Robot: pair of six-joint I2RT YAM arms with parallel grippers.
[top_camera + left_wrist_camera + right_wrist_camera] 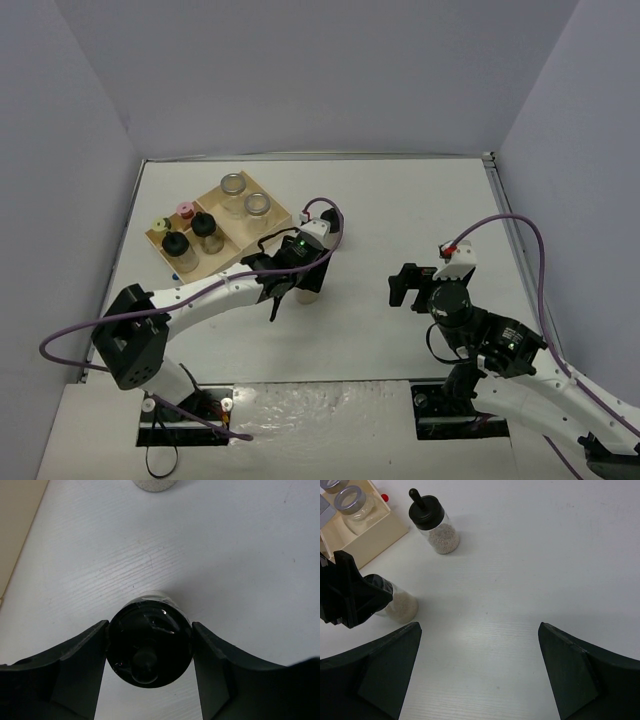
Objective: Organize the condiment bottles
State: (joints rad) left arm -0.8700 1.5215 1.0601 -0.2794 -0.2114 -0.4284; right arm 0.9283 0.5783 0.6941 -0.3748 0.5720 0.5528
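Observation:
My left gripper (149, 630) is shut on a black-capped bottle (150, 642) that stands on the white table; both fingers press against the cap. In the top view this gripper (306, 274) sits over that bottle (308, 292), just right of the wooden tray (150, 236). A second loose black-capped bottle (434, 524) stands farther back; my left wrist mostly hides it from above. In the tray stand two silver-lidded jars (233, 185), a pink-capped one (185, 209), a yellow-green-capped one (158, 224) and two black-capped ones (204, 224). My right gripper (479, 630) is open over bare table.
The tray's near corner (370, 532) lies close behind the held bottle (397, 604). Grey walls enclose the table on three sides. My right arm (470, 325) hovers at mid right, away from every bottle.

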